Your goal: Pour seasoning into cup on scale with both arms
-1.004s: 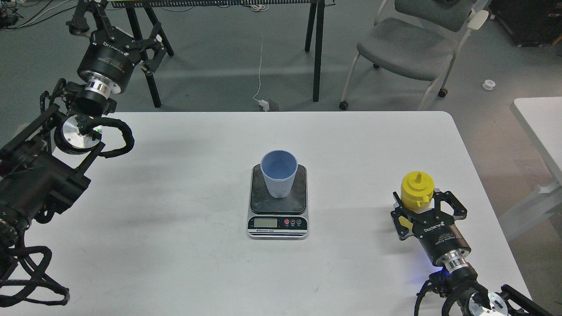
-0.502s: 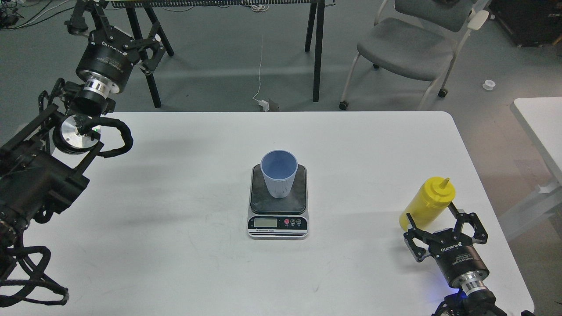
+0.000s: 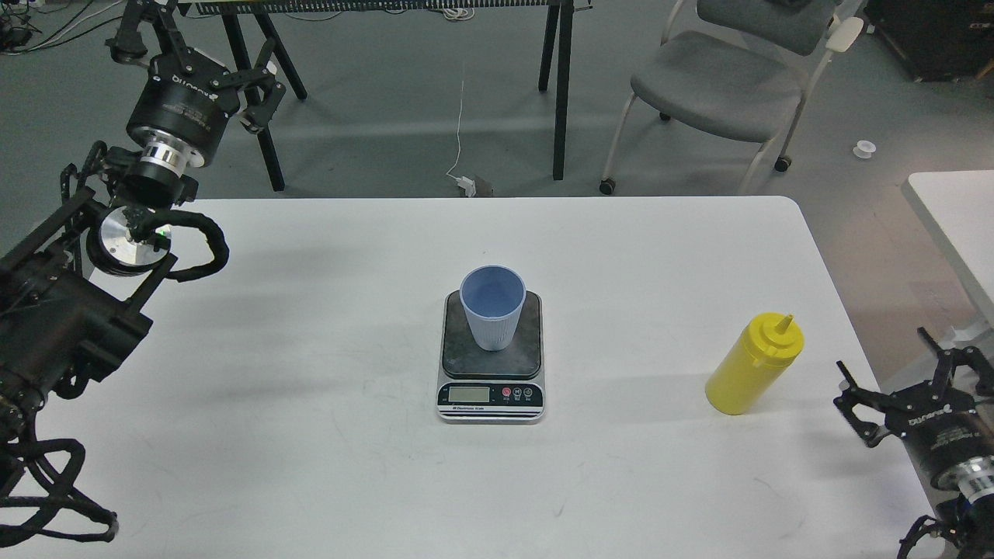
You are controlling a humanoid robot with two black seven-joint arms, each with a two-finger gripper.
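From my head view, white lettering shows on the body of my left gripper [image 3: 198, 66] and on my right gripper [image 3: 893, 380], but I cannot read either word for sure. The kitchen scale [image 3: 491, 365] carries a small line of print under its LCD display, too fine to make out, with round buttons beside it.

The yellow squeeze bottle [image 3: 752, 365] stands alone on the table's right side, its nozzle leaning up and to the right. My right gripper sits to its right at the table's edge, fingers spread apart and holding nothing, clear of the bottle. My left gripper is raised at the far left, beyond the table's back edge, fingers apart and empty, well away from everything.

The light blue ribbed cup [image 3: 492, 307] stands upright on the scale's dark mottled plate, near the table's middle.

The white table [image 3: 311, 435] has a rounded corner. Behind it lies grey floor with a grey chair [image 3: 722, 81], black trestle legs [image 3: 561, 85] and a white cable [image 3: 460, 124].
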